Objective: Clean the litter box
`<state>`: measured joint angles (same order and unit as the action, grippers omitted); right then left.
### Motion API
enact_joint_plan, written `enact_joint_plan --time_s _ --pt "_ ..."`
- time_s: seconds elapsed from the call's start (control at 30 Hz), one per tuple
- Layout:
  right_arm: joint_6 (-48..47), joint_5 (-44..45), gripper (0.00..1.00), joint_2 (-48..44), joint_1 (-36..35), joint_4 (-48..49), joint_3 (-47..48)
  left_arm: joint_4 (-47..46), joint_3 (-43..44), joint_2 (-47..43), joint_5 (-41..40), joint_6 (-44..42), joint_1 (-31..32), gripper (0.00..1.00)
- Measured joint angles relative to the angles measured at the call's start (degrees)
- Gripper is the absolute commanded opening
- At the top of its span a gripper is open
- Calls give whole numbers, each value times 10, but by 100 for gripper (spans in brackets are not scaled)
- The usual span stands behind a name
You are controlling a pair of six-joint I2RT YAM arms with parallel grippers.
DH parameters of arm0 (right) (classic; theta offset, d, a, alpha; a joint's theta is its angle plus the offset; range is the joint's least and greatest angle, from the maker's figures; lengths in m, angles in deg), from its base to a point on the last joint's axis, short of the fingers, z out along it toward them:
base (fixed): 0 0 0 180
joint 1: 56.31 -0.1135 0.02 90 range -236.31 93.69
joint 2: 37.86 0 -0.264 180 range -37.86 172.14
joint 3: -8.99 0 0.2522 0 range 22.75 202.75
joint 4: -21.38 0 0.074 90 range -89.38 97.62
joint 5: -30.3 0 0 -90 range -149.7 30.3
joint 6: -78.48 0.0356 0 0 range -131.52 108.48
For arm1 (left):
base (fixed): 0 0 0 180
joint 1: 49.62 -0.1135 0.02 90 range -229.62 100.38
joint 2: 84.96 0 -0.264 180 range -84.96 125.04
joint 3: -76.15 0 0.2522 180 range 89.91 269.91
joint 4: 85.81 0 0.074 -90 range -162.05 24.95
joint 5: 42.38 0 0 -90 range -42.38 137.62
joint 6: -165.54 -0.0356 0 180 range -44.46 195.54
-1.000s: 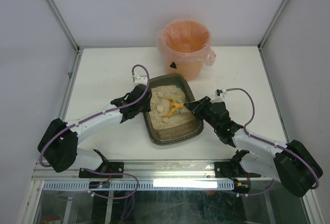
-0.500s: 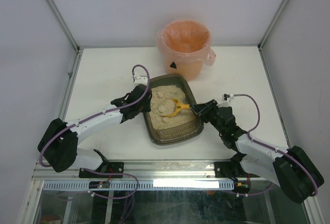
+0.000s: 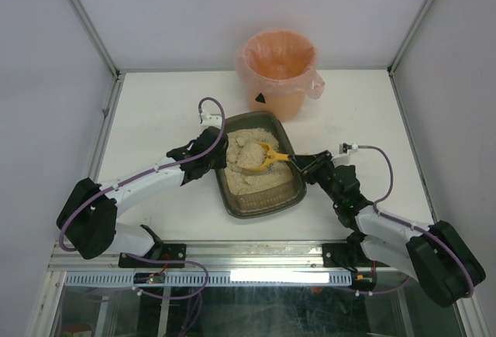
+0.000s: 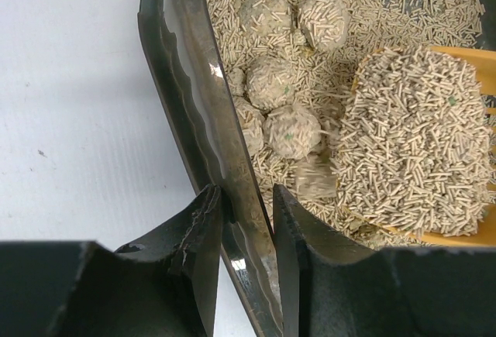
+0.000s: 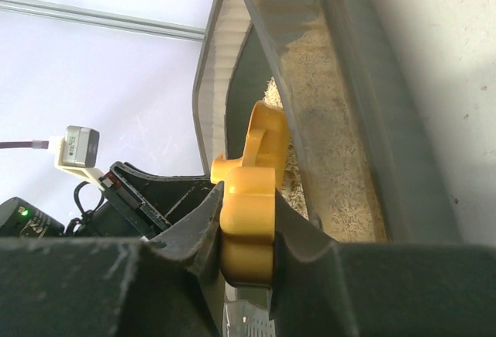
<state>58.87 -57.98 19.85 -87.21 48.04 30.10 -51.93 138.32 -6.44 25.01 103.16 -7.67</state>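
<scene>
Top external view: right gripper (image 3: pixel 299 165) clamps a loaded yellow slotted scoop (image 3: pixel 256 159); left gripper (image 3: pixel 218 156) pinches the dark grey litter box (image 3: pixel 263 210) rim; round clumps (image 4: pixel 271 81) left to scoop.

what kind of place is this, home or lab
Most likely a robot lab test cell, not a home: a white table boxed in by panels on metal posts, left arm and right arm bolted at its near edge, a litter box staged near a bucket.

1. Bright, even overhead light; shadows on the table (image 3: pixel 155 104) are faint.
2. Glare streaks the litter box (image 4: pixel 221 159) rim between the left fingers (image 4: pixel 198 267).
3. The right fingers (image 5: pixel 194 236) and the scoop (image 5: pixel 248 225) they pinch look soft.
</scene>
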Motion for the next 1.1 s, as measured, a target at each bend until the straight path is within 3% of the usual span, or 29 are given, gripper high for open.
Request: enact_joint_plan --time_s 0.33,0.47,0.73,1.1 --pt "-4 -77 0 -13 66 40 -7 3 0 -5 -1 0 0 35" --pt "-4 -146 0 28 129 86 -6 5 0 -20 -1 0 0 39" --pt "24 -262 0 127 180 191 8 -19 -4 -70 13 3 -4 50" --pt "48 -323 0 128 227 228 28 -34 -17 -120 16 6 -16 54"
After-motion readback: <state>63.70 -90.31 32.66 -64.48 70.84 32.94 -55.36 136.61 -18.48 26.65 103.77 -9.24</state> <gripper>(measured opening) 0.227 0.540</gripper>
